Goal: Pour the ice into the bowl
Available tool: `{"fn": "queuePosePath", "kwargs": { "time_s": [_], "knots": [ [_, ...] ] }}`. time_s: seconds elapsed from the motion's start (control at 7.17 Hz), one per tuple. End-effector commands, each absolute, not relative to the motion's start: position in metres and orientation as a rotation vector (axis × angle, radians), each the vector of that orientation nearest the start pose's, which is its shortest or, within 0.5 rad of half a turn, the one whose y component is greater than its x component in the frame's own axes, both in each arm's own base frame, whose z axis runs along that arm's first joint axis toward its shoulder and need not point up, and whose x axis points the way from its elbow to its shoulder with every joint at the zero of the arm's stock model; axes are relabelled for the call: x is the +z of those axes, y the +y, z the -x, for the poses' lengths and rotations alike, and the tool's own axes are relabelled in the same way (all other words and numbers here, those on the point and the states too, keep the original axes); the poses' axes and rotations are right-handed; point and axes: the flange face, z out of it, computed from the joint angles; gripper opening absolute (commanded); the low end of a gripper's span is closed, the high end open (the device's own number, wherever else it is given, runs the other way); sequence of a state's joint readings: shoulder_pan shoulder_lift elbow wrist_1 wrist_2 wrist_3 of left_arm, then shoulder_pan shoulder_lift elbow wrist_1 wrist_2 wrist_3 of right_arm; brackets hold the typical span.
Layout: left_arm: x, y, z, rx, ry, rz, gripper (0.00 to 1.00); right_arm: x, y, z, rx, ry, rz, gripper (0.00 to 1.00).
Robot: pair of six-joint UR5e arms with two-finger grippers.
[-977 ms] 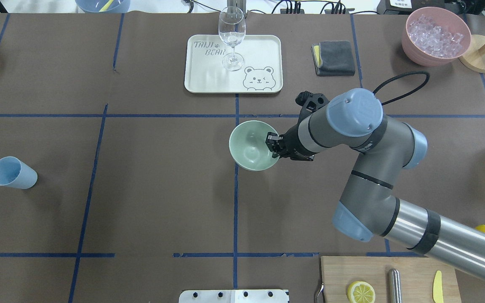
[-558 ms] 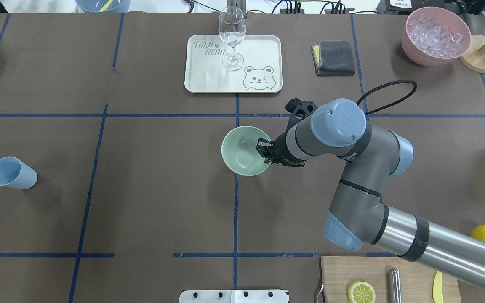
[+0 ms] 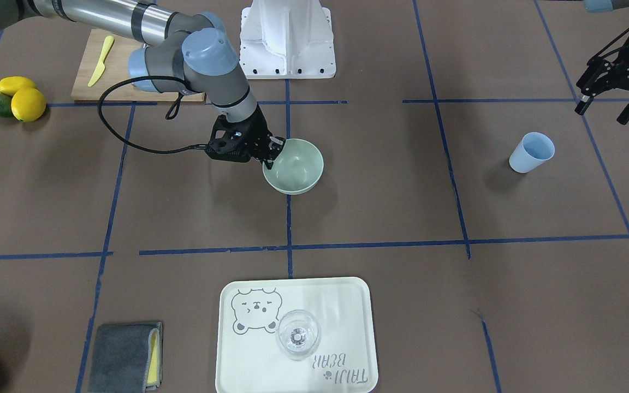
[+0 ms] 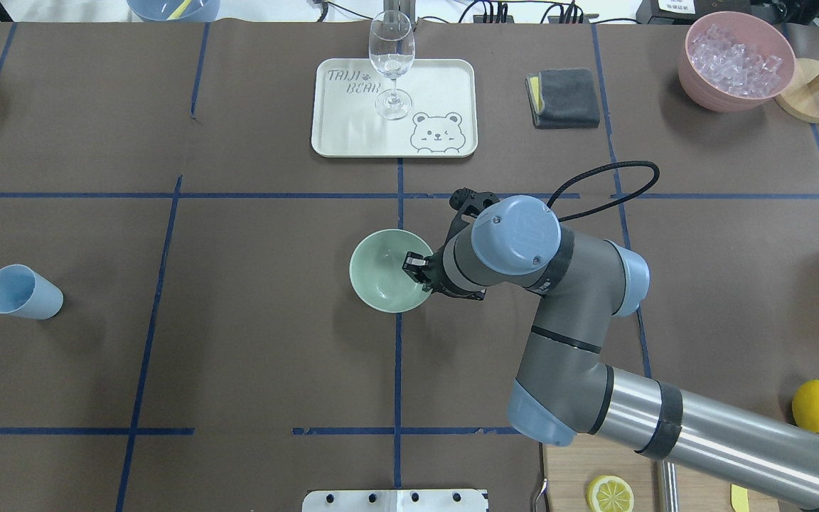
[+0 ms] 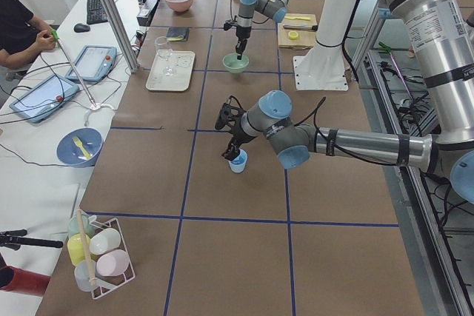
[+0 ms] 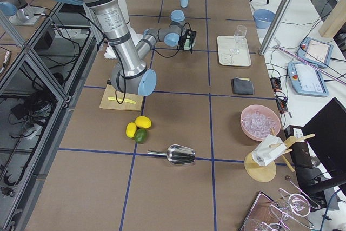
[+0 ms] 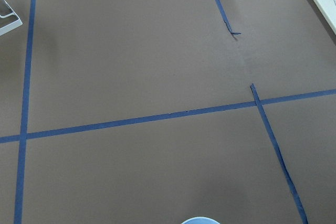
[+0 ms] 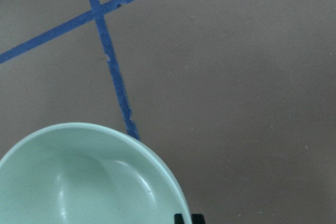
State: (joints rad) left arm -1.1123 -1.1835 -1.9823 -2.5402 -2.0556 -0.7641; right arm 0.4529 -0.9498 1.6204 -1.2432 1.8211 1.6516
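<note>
My right gripper [image 4: 415, 267] pinches the bowl [image 4: 379, 286] at its rim, positioning it, I think. Next I release and fetch the ice [image 4: 733, 53]. My left gripper [image 3: 601, 112] hangs wide open.

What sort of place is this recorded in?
Likely a robotics lab staged for drink-making: a table gridded with tape, an operator at tablets beside it, and props like a wine glass, ice and lemons.

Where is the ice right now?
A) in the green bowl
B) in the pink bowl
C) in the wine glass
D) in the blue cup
B: the ice cubes are heaped in the pink bowl, while the green bowl has nothing in it.
</note>
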Motion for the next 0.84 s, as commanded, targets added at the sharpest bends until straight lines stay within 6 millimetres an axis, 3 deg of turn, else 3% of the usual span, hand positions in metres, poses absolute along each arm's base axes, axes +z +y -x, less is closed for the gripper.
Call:
{"fn": "queuePosePath", "kwargs": {
  "time_s": [0.0,0.28,0.42,0.56,0.7],
  "knots": [
    [0.511,-0.360,-0.084,-0.033,0.922,-0.537,1.00,0.211,-0.388,0.603,0.390,-1.021,0.043,0.00],
    [0.505,-0.358,-0.094,-0.035,0.916,-0.545,1.00,0.200,-0.385,0.620,0.381,-1.019,0.045,0.01],
    [0.507,-0.353,-0.096,-0.038,0.901,-0.544,1.00,0.198,-0.386,0.624,0.386,-1.017,0.047,0.32],
    [0.505,-0.352,-0.101,-0.042,0.896,-0.549,1.00,0.193,-0.387,0.624,0.398,-1.021,0.050,0.99],
    [0.500,-0.348,-0.113,-0.090,0.899,-0.537,1.00,0.190,-0.386,0.622,0.391,-1.027,0.046,1.00]
  ]
}}
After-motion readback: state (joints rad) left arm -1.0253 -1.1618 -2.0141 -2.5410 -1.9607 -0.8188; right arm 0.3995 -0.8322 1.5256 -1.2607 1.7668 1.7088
